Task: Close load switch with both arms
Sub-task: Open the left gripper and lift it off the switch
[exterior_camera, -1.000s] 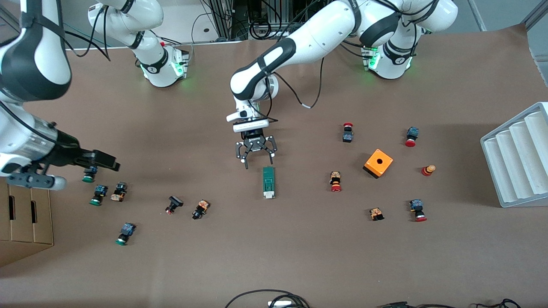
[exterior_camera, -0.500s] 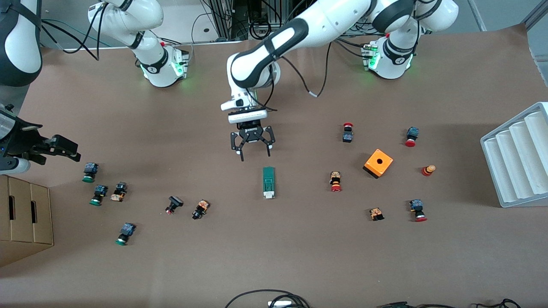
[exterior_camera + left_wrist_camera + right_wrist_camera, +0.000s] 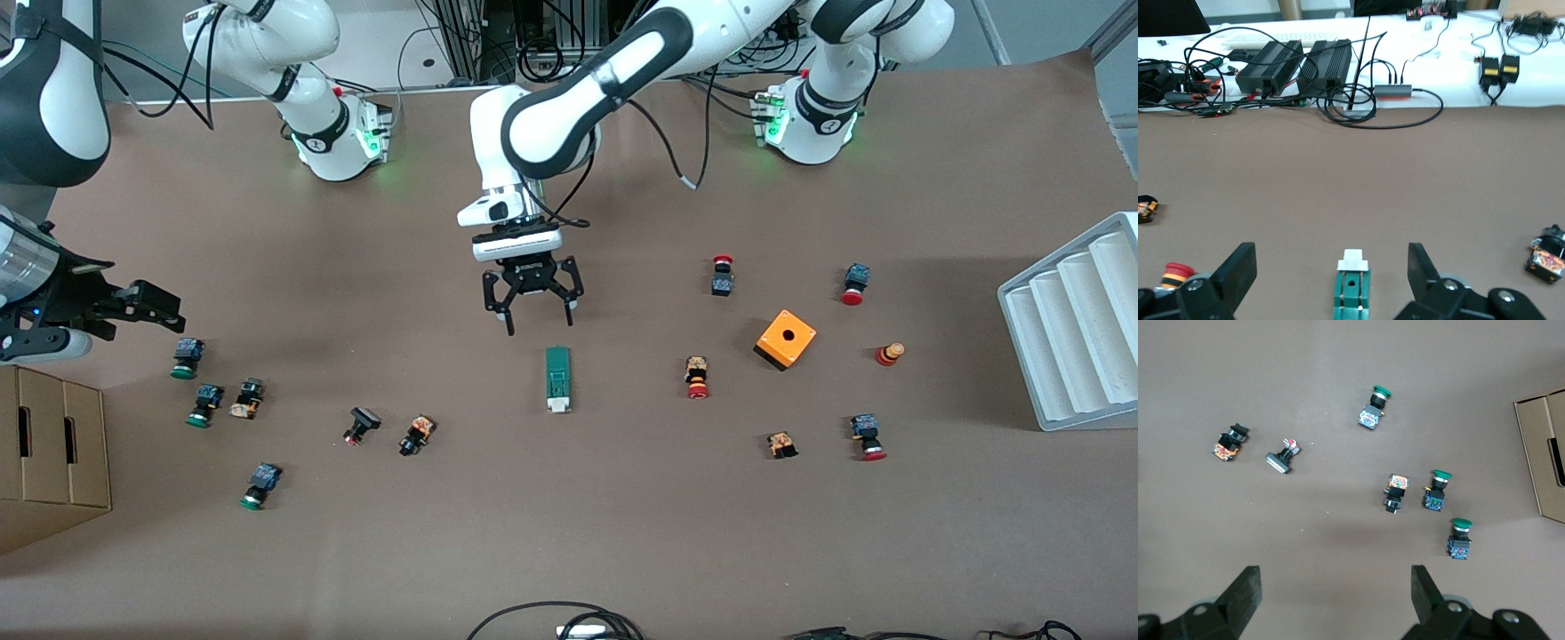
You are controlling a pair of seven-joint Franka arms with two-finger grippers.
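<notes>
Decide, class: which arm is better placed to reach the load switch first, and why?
Left. The left gripper, open, hangs well above the load switch, framing it in its wrist view. The right gripper, open, is over the green-capped buttons.

The right pincer (image 3: 1331,603) hangs over the brown desk (image 3: 1318,387), its two black fingers (image 3: 1241,593) spread wide with nothing between them. Below it, three green-capped push buttons lie scattered: one (image 3: 1373,407) apart from the rest, another (image 3: 1435,491) just beside an orange-and-black switch part (image 3: 1395,493), the third (image 3: 1459,538) near that pair. Well apart from them sit a white-faced black button (image 3: 1281,457) and a small orange-and-black block (image 3: 1228,444). A cardboard box (image 3: 1543,457) stands close to the green buttons.
</notes>
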